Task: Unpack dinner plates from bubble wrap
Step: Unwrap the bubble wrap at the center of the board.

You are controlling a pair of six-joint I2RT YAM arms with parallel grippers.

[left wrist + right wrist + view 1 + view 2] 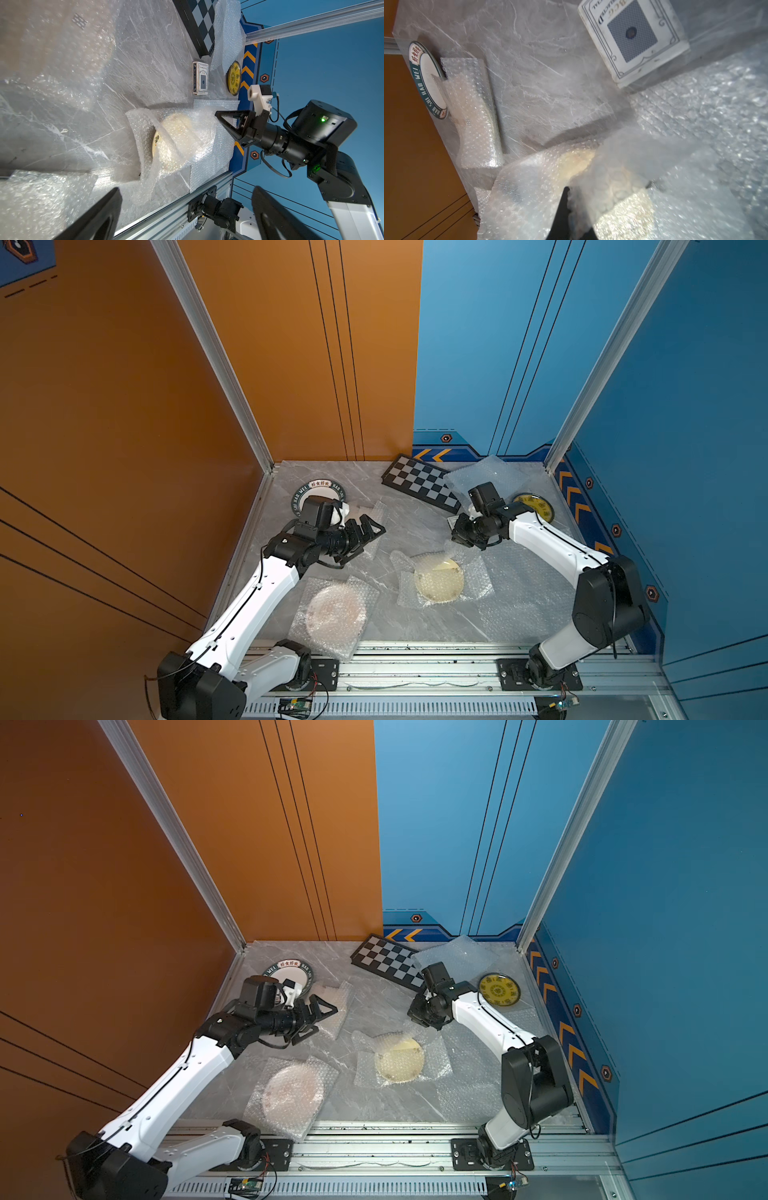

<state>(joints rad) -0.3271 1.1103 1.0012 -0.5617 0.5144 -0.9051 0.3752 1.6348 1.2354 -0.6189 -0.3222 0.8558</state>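
Table (415, 526) read as a clock face from the top views, twelve at the far wall. The cream plate (438, 581) lies flat just off centre toward five o'clock, inside crumpled bubble wrap (478, 585). Most of it is covered, and a strip of its far rim shows bare. The right gripper (217, 114) sits at the one o'clock side of this plate. Its fingers are pressed together on a raised fold of the wrap, which in the right wrist view is drawn up across the lens. The left gripper (365, 541) is at nine o'clock with its fingers (268, 212) spread wide and holding nothing. It hangs over a folded piece of wrap (372, 512), not touching it. A wrapped plate (336, 610), pinkish through its cover, lies at seven o'clock near the front rail. A lettered plate (320, 486) lies unwrapped at ten o'clock, partly behind the left wrist. A yellow plate (498, 990) lies unwrapped at two o'clock. A checkerboard (419, 483) lies at twelve o'clock, with a loose sheet (486, 475) just beside it at one o'clock. A flat sheet (528, 593) lies at four o'clock under the right arm. A card box (200, 78) lies between checkerboard and cream plate.
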